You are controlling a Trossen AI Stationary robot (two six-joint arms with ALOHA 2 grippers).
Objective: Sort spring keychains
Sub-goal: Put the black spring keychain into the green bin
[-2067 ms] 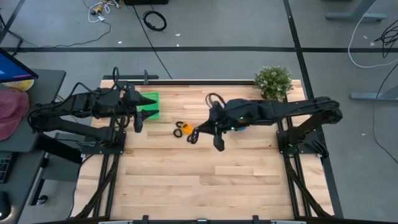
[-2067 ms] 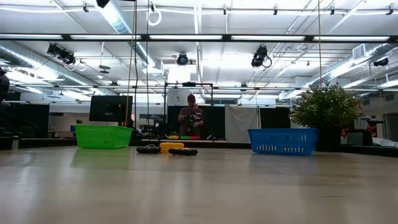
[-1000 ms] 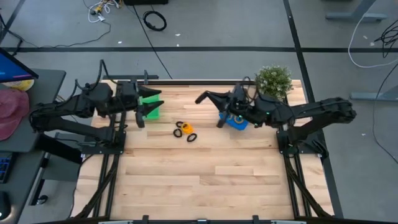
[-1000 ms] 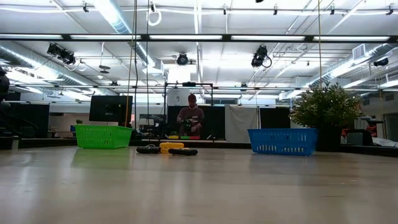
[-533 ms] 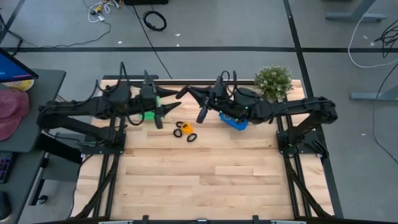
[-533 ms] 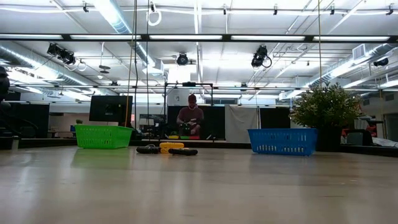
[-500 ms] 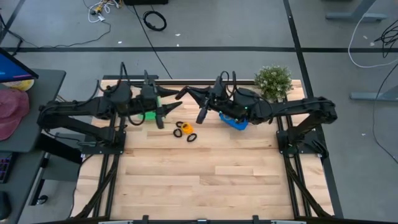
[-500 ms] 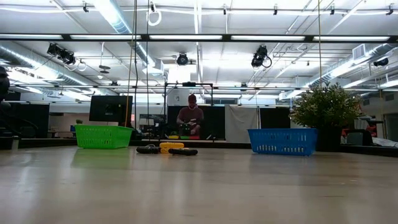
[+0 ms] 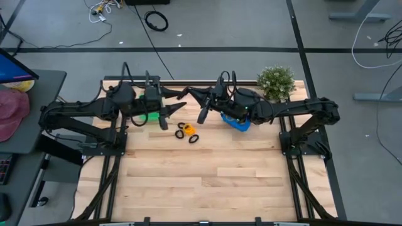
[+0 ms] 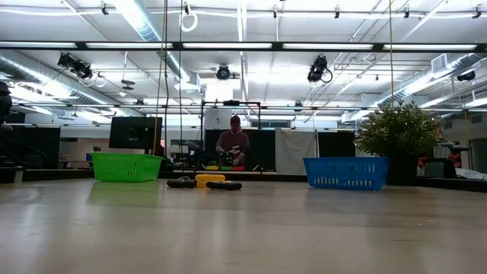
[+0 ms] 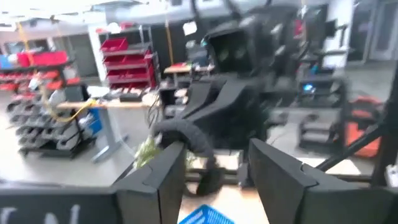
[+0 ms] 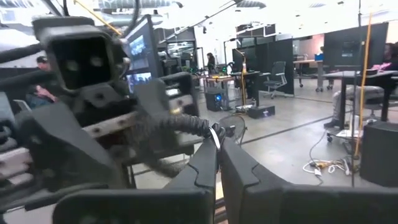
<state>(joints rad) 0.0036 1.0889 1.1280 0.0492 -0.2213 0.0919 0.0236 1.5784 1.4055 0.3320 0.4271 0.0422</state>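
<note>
Both arms are raised above the far middle of the table and face each other. In the high view my right gripper [image 9: 192,100] stands just right of my left gripper [image 9: 170,107]. The right gripper [image 12: 217,144] is shut on a black spring keychain [image 12: 186,124]. The left gripper [image 11: 217,165] is open, and that black loop [image 11: 186,140] shows between its fingers, close to one of them; whether they touch cannot be told. Three black keychains and an orange one [image 9: 186,132] lie flat on the table between the baskets, also in the low view [image 10: 204,182]. My right gripper pinches the black keychain at one end of its loop [image 12: 213,133] between its two fingertips. The fingers come level from the table's right. The loop sticks out ahead of the fingertips toward the left gripper, lifted clear of the table.
The green basket [image 9: 153,95] [image 10: 125,166] sits far left, mostly under the left arm. The blue basket [image 9: 239,123] [image 10: 346,173] sits far right, partly under the right arm. A potted plant [image 9: 276,81] stands at the far right corner. A person [image 10: 232,144] stands beyond the table.
The two arms have closed in on each other high over the far middle of the table: the left gripper has moved toward the right edge, the right gripper toward the left edge. The four keychains on the table have stayed in place.
</note>
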